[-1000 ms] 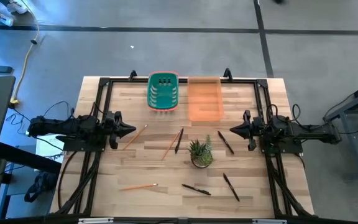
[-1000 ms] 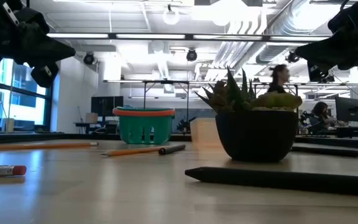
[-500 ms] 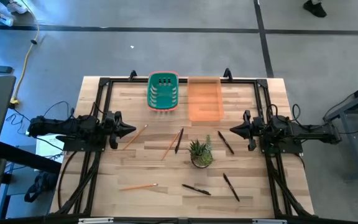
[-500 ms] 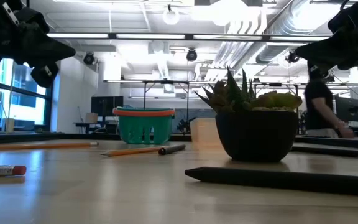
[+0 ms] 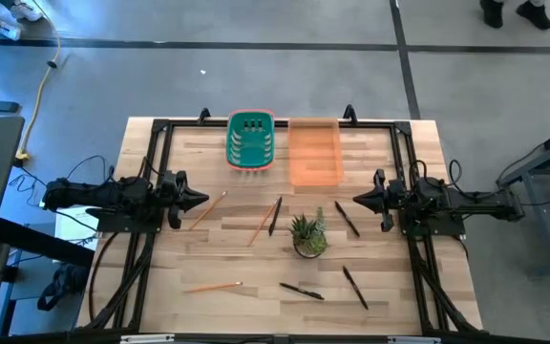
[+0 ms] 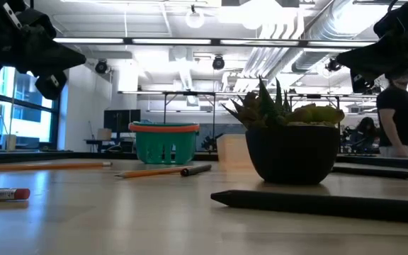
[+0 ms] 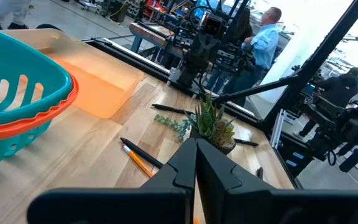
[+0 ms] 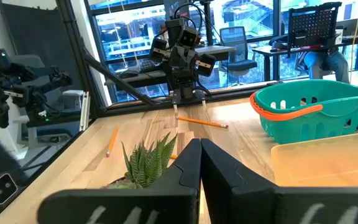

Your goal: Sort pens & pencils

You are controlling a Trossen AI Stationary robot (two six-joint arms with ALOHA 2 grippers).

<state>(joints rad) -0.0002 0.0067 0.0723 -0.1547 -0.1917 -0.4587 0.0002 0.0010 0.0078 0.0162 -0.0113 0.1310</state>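
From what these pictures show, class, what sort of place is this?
Probably an open-plan robotics lab or workshop: exposed ceiling ducts, another dark robot arm rig on the wooden table, and a person seated at a desk behind.

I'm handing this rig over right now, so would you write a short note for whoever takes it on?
Left gripper: shut, empty, waiting at the table's left side.
Right gripper: shut, empty, waiting at the right side.
Pencils: three show loose on the table, one near the left gripper, one mid-table, one near the front edge.
Pens: four loose, one beside the middle pencil, the rest right of and in front of the potted plant.
Teal basket and orange tray stand at the back.
Done: nothing visibly sorted.
Left: all pens and pencils.
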